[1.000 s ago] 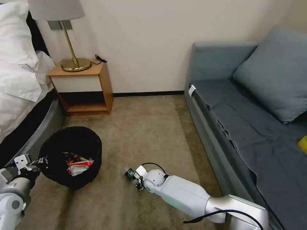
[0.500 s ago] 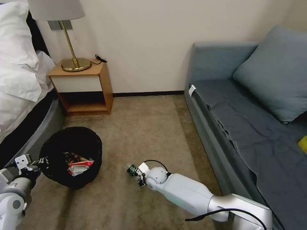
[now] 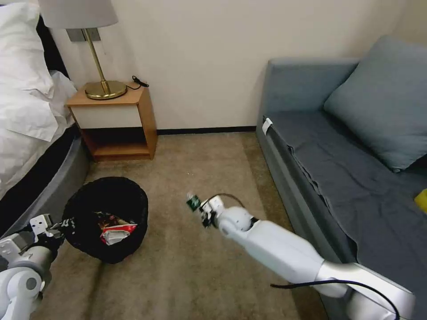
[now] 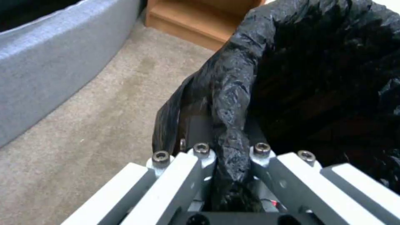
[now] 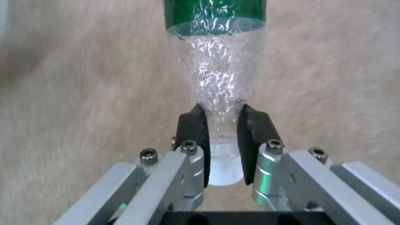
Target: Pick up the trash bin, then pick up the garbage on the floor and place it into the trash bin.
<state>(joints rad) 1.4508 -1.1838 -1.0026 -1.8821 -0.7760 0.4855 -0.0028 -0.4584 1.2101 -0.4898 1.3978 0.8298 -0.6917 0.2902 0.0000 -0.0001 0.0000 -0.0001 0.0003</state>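
The trash bin (image 3: 106, 213) is a round black wastebasket lined with a crinkly black bag, low on the left of the head view, with a red-and-white wrapper (image 3: 116, 233) and other garbage inside. My left gripper (image 3: 55, 227) is shut on its near rim; the left wrist view shows the bag's rim (image 4: 233, 118) pinched between the jaws of that gripper (image 4: 228, 153). My right gripper (image 3: 201, 210) is shut on the neck of a small green-labelled clear bottle (image 3: 193, 202), held above the carpet right of the bin. In the right wrist view the bottle (image 5: 217, 62) sticks out from the gripper (image 5: 221, 125).
A grey sofa (image 3: 338, 169) runs along the right side. A wooden nightstand (image 3: 116, 122) with a brass lamp (image 3: 104, 86) stands at the far wall, and a bed (image 3: 26, 129) lies on the left. Bare carpet (image 3: 200, 160) lies between them.
My right gripper has risen off the carpet with the bottle and moved a little farther away. The bin has shifted slightly to the right with my left gripper.
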